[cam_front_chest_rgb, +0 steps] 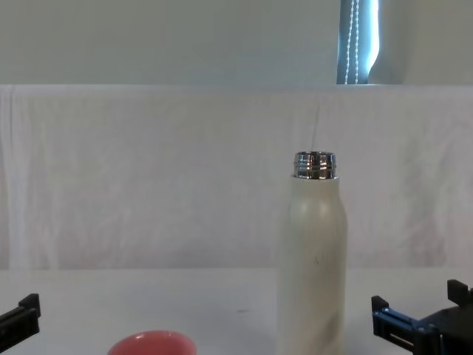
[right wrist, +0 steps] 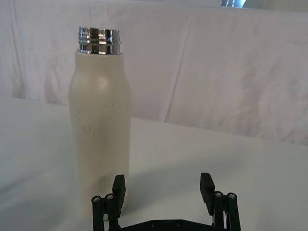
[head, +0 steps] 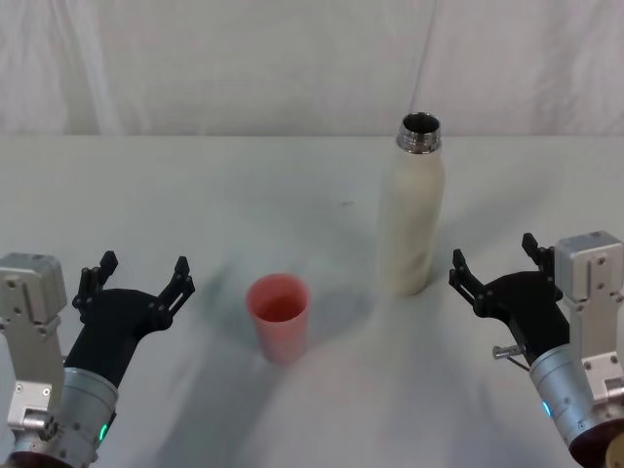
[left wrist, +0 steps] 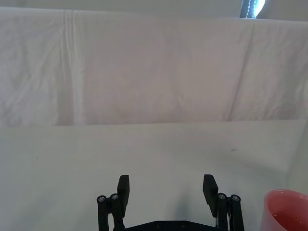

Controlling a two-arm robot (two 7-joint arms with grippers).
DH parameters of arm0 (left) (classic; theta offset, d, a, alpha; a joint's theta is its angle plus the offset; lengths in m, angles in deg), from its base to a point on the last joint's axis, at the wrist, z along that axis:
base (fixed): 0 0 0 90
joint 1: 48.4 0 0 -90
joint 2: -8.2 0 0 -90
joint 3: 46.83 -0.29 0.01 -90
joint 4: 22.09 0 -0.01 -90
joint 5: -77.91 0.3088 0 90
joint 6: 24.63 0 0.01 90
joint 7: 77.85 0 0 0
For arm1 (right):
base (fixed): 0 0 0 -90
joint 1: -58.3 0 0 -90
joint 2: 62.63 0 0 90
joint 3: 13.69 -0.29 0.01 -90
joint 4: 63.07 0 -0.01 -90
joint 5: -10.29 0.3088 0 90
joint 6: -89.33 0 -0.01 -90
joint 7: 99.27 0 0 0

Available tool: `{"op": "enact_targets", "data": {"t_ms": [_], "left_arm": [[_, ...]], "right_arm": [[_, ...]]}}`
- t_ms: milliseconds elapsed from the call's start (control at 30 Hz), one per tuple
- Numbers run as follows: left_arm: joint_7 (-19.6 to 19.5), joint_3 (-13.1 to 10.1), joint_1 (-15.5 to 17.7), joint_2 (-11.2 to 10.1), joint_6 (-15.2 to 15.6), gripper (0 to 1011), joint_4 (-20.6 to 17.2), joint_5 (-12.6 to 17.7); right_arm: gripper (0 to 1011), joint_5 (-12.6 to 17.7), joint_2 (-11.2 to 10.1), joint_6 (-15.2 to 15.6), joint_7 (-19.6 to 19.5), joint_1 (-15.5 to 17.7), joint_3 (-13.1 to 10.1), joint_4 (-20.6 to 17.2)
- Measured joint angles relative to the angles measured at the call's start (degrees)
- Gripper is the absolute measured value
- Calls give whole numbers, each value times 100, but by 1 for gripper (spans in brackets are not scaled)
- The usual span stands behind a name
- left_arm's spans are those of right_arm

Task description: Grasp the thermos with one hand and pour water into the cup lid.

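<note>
The left hand (head: pixel 136 281) rests low over the tabletop (head: pixel 195 195) at the robot's near left, forearm angled forward and slightly inward, fingers spread wide with nothing between them. The right hand (head: pixel 494 263) sits mirrored at the near right, also reaching forward and a little inward, its fingers wide apart and empty.

The thermos (head: pixel 412 210) stands upright just ahead of the right hand and slightly to its inner side, close to the fingertips but not touching them. Its long axis is vertical, the open chrome neck pointing straight up, the cap off. In the right wrist view the bottle (right wrist: pixel 100 125) rises just beyond one finger of that hand (right wrist: pixel 163 187).

The cup lid (head: pixel 279 316) stands mouth up between the two hands, to the inner side of the left hand and apart from it, and well apart from the thermos.

In the chest view the thermos base (cam_front_chest_rgb: pixel 312 274) and most of the cup lid (cam_front_chest_rgb: pixel 151 345) are cut off by the frame's lower edge. The left wrist view catches the lid's rim (left wrist: pixel 285 211) at the frame corner, beside the spread fingers (left wrist: pixel 166 195). Whether the thermos holds water cannot be made out.
</note>
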Motion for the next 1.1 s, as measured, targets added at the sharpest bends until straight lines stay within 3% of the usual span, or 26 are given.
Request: {"op": "enact_targets", "data": {"t_ms": [1100], "left_arm": [[0, 0, 0, 0, 0, 1001, 0, 0]], "right_arm": [[1001, -28, 115, -102, 141, 187, -109, 114]]}}
